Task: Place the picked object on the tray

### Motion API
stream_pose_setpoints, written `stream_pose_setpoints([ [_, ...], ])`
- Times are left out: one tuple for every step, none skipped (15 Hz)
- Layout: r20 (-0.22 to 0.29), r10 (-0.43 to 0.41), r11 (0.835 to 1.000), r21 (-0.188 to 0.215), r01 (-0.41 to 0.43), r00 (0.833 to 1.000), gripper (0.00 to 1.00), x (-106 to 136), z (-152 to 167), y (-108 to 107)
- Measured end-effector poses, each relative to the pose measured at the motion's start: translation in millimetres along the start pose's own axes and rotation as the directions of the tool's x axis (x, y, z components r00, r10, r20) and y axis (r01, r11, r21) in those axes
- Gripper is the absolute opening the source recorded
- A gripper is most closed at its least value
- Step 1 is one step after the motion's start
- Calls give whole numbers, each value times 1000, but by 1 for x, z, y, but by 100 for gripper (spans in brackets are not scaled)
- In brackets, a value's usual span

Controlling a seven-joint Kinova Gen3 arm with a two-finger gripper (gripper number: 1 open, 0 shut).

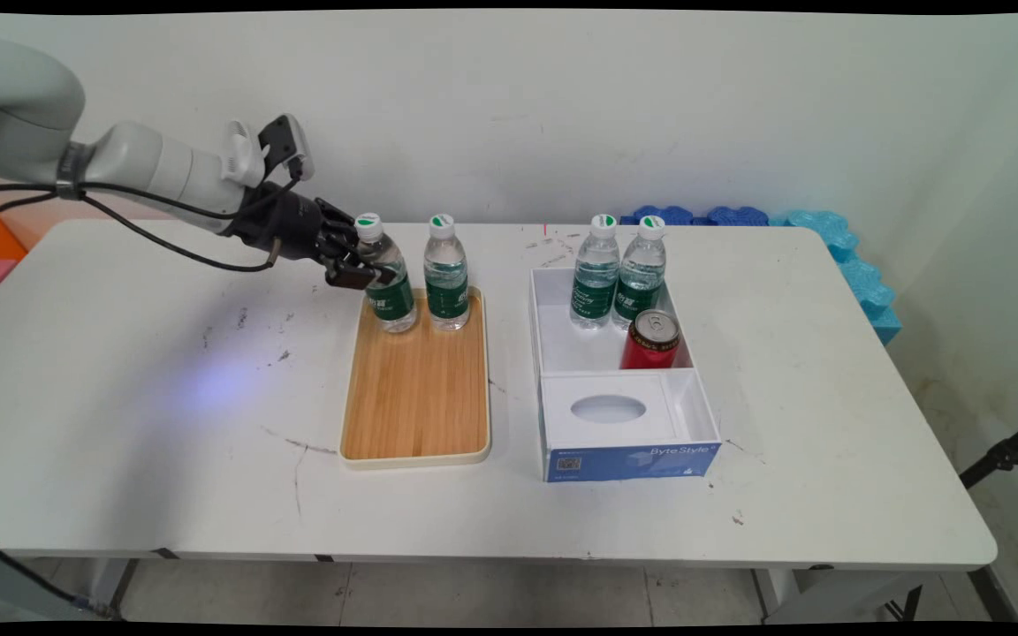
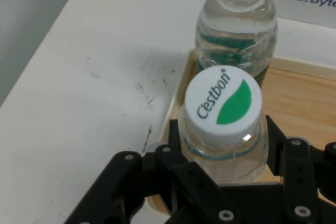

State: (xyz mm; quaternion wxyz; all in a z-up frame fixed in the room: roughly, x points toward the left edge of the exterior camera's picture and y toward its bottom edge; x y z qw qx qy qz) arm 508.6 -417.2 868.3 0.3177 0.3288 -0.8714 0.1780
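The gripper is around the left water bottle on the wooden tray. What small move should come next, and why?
Probably setting the bottle upright on the tray and letting go. The gripper looks closed on the left water bottle, which leans at the wooden tray's far corner, close beside a second bottle; righting the held one gently should avoid knocking it.

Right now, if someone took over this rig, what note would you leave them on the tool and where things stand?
Tool: shut on the left bottle, gripping it just below the cap, as the hand view shows.
Left bottle: tilted, at the far left corner of the wooden tray.
Second bottle: upright on the tray, just right of the held one.
White box, right of the tray: two more bottles upright at the back, and a red can in front of them.
Held bottle's base: still on the tray.
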Motion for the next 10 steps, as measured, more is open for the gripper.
stream_pose_setpoints([
  [1, -1, 1000, 1, 1, 1000, 0, -1, 1, -1],
  [4, -2, 1000, 3, 2, 1000, 0, -2, 4, -3],
  [6, -3, 1000, 4, 3, 1000, 0, -3, 5, -4],
  [10, -3, 1000, 6, 3, 1000, 0, -5, 7, -6],
  [12, -3, 1000, 7, 3, 1000, 0, -6, 8, -7],
  [15, -3, 1000, 7, 3, 1000, 0, -7, 9, -8],
  [17, -2, 1000, 6, 2, 1000, 100, -9, 10, -9],
  [18, -1, 1000, 5, 1, 1000, 100, -10, 11, -9],
  [19, 0, 1000, 5, 0, 1000, 100, -11, 11, -10],
  [21, 2, 1000, 3, -2, 1000, 100, -12, 11, -11],
])
